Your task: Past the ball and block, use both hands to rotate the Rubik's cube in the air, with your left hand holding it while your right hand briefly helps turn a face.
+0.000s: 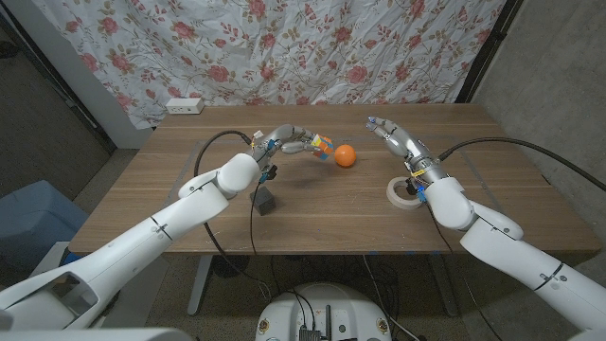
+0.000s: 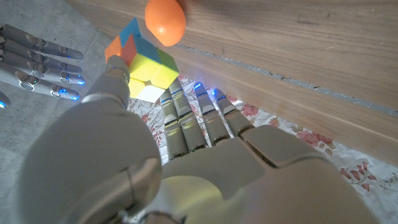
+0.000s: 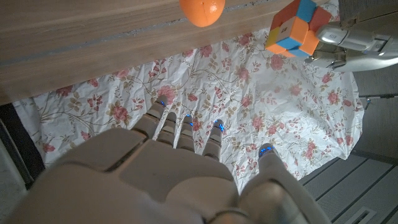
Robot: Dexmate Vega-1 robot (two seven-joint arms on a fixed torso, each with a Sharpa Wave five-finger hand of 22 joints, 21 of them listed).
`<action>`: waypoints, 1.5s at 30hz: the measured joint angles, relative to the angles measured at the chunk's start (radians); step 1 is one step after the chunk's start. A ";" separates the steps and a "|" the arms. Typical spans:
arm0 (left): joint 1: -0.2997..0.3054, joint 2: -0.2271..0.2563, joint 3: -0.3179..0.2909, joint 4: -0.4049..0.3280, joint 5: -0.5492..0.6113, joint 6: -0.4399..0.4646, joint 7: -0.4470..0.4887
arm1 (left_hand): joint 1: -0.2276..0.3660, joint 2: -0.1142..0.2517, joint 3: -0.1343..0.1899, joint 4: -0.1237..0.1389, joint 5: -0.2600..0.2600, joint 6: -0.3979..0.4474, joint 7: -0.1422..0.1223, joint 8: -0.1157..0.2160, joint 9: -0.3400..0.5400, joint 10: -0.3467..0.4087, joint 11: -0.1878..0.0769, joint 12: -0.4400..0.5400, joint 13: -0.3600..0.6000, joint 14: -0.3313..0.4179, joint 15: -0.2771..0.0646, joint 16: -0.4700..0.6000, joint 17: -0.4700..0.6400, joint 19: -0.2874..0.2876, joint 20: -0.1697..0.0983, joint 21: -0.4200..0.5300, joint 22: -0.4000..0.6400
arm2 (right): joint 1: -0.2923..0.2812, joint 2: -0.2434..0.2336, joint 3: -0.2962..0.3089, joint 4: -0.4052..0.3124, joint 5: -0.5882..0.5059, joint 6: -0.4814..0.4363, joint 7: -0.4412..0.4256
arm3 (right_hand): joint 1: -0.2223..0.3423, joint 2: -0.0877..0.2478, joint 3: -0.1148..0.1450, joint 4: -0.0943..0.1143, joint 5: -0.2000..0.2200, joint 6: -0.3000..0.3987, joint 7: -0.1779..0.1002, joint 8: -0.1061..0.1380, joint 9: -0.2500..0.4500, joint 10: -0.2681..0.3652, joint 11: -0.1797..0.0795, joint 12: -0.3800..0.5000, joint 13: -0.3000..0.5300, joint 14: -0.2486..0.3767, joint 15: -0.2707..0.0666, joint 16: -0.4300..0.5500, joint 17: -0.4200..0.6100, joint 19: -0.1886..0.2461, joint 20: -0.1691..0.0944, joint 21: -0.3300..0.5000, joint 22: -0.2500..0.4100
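Note:
My left hand point(image 1: 290, 140) holds the Rubik's cube point(image 1: 323, 146) in the air above the table, just left of the orange ball point(image 1: 345, 156). In the left wrist view the cube point(image 2: 144, 61) sits at my left hand's fingertips point(image 2: 186, 102) with the ball point(image 2: 165, 22) beyond it. My right hand point(image 1: 393, 135) is raised and open, to the right of the ball, apart from the cube. The right wrist view looks past my right hand point(image 3: 186, 155) at the cube point(image 3: 293, 28) held by my left hand's fingers point(image 3: 348, 38). A dark block point(image 1: 263, 200) lies on the table under my left forearm.
A roll of white tape point(image 1: 404, 192) lies on the table beside my right wrist. A white power strip point(image 1: 185, 106) sits at the table's far left corner. A flowered cloth point(image 1: 284, 47) hangs behind the table.

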State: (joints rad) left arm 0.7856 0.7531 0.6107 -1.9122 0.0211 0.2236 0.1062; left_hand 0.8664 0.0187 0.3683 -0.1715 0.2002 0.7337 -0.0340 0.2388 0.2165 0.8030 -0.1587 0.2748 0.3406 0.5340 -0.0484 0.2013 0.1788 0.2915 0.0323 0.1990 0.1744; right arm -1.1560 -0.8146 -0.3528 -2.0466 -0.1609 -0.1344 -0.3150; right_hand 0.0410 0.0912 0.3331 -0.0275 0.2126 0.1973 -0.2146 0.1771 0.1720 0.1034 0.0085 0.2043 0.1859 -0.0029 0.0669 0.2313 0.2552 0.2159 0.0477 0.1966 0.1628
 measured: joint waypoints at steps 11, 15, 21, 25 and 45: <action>-0.024 0.058 0.010 -0.024 0.091 0.007 -0.060 | 0.000 0.000 0.000 0.000 0.000 0.006 -0.006 -0.004 0.000 0.000 0.000 -0.002 0.000 0.000 0.000 0.000 0.000 0.000 0.000 0.000 0.000 | 0.018 0.033 0.029 0.097 0.147 0.130 0.011 | 0.000 0.000 0.000 0.000 0.000 -0.018 -0.003 0.000 0.000 0.013 -0.013 0.000 -0.005 0.008 -0.015 0.000 -0.005 0.000 -0.007 -0.005 0.000; -0.031 0.072 0.013 -0.030 0.118 0.009 -0.081 | 0.000 0.000 -0.007 0.001 -0.001 0.006 -0.006 -0.005 -0.001 0.000 0.000 -0.004 0.000 0.000 0.000 0.000 0.000 0.000 0.000 0.000 0.000 | 0.026 0.049 0.037 0.137 0.198 0.183 0.021 | 0.000 0.000 0.003 0.003 0.000 -0.017 -0.003 0.000 0.000 0.016 -0.016 0.000 -0.005 0.008 -0.015 0.000 -0.004 0.000 -0.007 -0.005 0.000; -0.051 0.104 0.021 -0.042 0.176 0.011 -0.130 | 0.002 -0.002 -0.007 0.001 -0.003 0.008 -0.008 -0.002 -0.001 -0.002 -0.002 -0.004 0.001 0.000 0.000 0.000 0.000 0.000 0.000 0.000 0.000 | 0.039 0.071 0.042 0.191 0.261 0.243 0.036 | 0.000 0.000 0.003 0.003 0.000 -0.025 0.004 0.000 0.000 0.016 -0.016 0.000 -0.005 0.012 -0.019 0.000 -0.009 0.002 -0.016 -0.005 0.000; -0.063 0.118 0.026 -0.043 0.214 0.010 -0.162 | 0.001 -0.002 -0.007 0.001 -0.003 0.009 -0.013 -0.002 -0.001 -0.005 -0.006 -0.005 0.016 0.000 0.000 0.000 0.000 0.000 0.000 0.000 0.000 | 0.051 0.087 0.043 0.232 0.310 0.287 0.055 | 0.000 0.000 0.003 0.003 0.000 -0.035 0.014 -0.001 0.000 0.016 -0.016 0.000 -0.005 0.012 -0.026 0.000 -0.009 0.002 -0.016 -0.005 0.000; -0.107 0.142 0.064 -0.034 0.394 -0.037 -0.281 | 0.002 -0.003 -0.014 0.000 0.000 0.009 -0.024 -0.003 0.000 -0.011 -0.011 -0.013 0.029 0.000 0.000 0.000 0.000 -0.004 -0.004 0.000 0.000 | 0.093 0.139 0.049 0.370 0.469 0.413 0.116 | -0.011 -0.011 0.006 0.012 0.000 -0.022 0.020 0.005 0.000 0.040 -0.014 0.000 -0.004 0.030 -0.044 0.000 -0.014 0.002 -0.027 -0.008 0.000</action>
State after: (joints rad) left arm 0.6781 0.8953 0.6750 -1.9461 0.4154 0.1868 -0.1744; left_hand 0.8683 0.0159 0.3544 -0.1714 0.2004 0.7431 -0.0578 0.2357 0.2162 0.7925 -0.1696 0.2621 0.3691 0.5341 -0.0484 0.2013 0.1788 0.2879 0.0285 0.1990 0.1744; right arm -1.0633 -0.6758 -0.3040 -1.6763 0.3085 0.2785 -0.1995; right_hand 0.0303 0.0804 0.3389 -0.0157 0.2126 0.1751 -0.1949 0.1817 0.1724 0.1435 -0.0052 0.2043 0.1814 0.0271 0.0230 0.2313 0.2410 0.2177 0.0210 0.1886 0.1630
